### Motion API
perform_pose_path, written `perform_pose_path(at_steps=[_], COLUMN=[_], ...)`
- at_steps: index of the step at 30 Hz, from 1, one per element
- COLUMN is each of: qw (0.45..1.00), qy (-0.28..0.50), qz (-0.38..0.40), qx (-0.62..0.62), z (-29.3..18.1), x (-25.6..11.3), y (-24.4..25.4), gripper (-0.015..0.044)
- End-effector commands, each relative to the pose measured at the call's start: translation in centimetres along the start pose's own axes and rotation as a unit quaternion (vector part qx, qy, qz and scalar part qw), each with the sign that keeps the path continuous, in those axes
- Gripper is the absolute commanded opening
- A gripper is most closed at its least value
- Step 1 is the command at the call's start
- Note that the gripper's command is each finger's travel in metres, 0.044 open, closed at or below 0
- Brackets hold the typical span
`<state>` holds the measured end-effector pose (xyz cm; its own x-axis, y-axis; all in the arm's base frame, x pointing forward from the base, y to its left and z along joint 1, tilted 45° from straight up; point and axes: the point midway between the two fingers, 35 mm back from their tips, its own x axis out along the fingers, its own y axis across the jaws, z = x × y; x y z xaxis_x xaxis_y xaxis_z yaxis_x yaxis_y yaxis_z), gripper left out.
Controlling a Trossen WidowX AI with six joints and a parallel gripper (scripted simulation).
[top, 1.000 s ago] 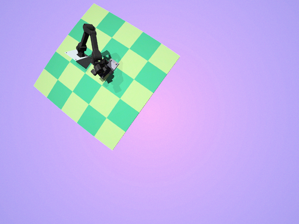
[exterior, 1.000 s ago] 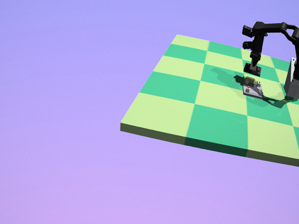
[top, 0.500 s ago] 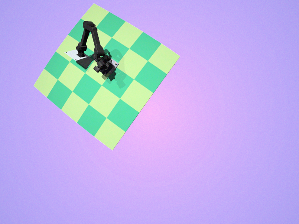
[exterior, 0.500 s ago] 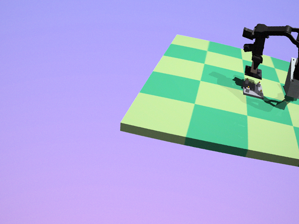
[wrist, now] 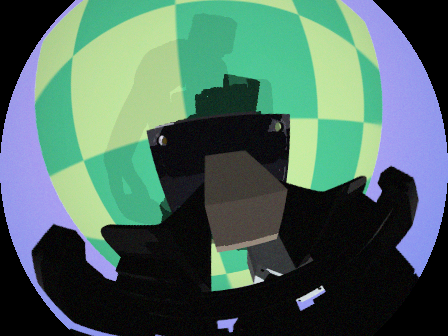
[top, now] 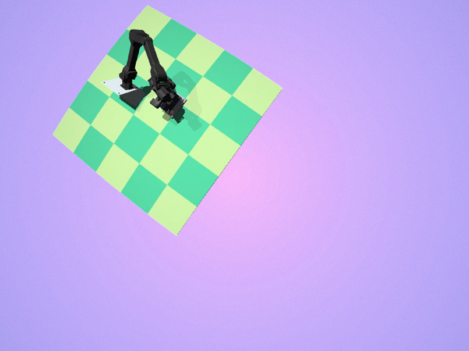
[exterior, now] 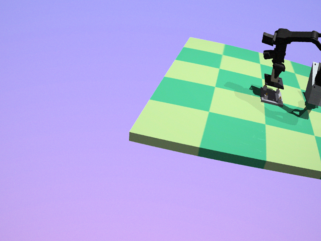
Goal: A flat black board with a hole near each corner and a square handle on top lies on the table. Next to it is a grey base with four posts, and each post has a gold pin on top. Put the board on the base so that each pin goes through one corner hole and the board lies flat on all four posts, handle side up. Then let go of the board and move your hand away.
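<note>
Checkered table [top: 163,154] [exterior: 180,104] [wrist: 250,40] (green, naturally) bears grey base [exterior: 269,102].
</note>
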<state>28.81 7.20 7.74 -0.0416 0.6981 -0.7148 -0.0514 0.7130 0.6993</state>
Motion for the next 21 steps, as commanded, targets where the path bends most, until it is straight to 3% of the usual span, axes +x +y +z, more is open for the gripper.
perform_pose_path(at_steps=[1, 21], qw=[1.0, 1.0], qy=[0.001, 0.0], qz=[0.004, 0.002], qx=[-0.006, -0.007], z=[-0.44, -0.36], x=[0.06, 0.48], y=[1.1, 0.99], gripper=[0.0, 0.0])
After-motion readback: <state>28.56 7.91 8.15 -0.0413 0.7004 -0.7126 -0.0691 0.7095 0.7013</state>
